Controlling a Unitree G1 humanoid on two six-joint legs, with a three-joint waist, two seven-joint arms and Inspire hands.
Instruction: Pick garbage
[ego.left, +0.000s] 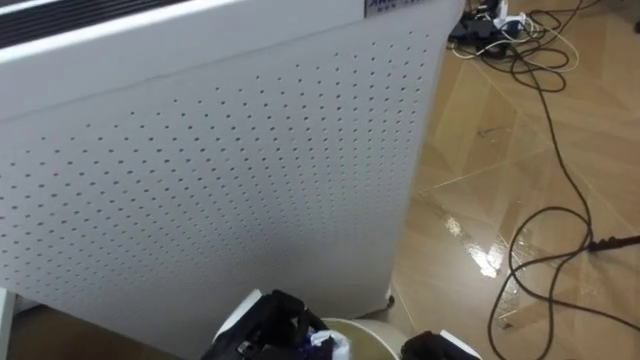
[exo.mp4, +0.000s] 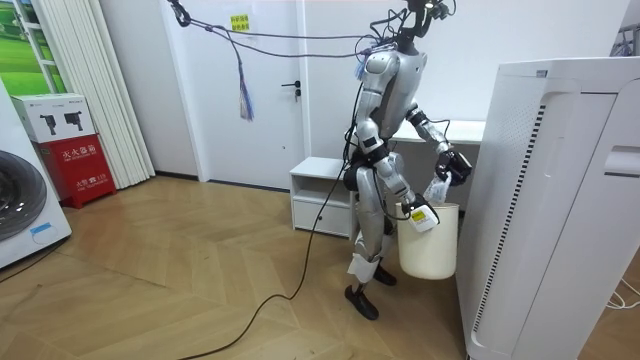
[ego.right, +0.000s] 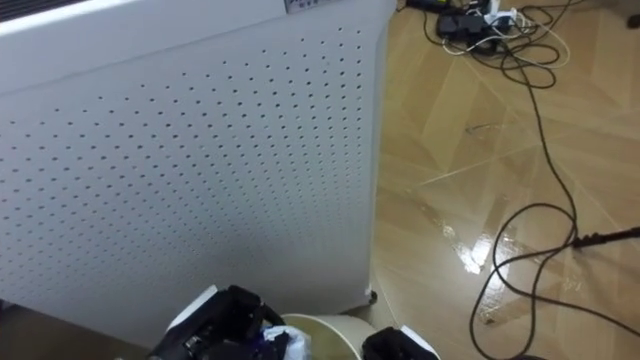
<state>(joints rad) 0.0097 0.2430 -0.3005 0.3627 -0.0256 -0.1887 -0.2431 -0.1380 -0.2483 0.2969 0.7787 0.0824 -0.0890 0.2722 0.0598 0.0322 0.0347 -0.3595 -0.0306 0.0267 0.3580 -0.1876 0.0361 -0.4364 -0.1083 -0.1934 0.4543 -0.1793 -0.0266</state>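
— Nearest the lens, at the eye views' bottom edge, what is seen?
— Two dark hands are seen flanking a cream bin (ego.left: 368, 334), a curve of whose rim is shown. The left hand (ego.left: 272, 322) is placed just left of the rim, the right hand (ego.left: 440, 348) just right of it.
— How is the left hand held?
— Its fingers are curled, and a pale crumpled piece of garbage (ego.left: 328, 346) with a bluish tinge is pinched at their tips, over the rim's left edge.
— And the right hand?
— So little of it is shown that its fingers cannot be told as closed or spread. In the room view it is held low at the bin's near rim.
— What is behind the hands?
— A tall white appliance (ego.left: 220, 170) with a perforated panel is faced closely, and the bin is set just beside its foot. To the right, wooden floor (ego.left: 470, 190) is crossed by dark cables (ego.left: 548, 95).
— Where is the robot stood?
— It is stood upright beside the appliance, with a low white cabinet (exo.mp4: 318, 195) behind it, the bin before its legs, and the left hand held above the bin with the pale piece hanging under it.
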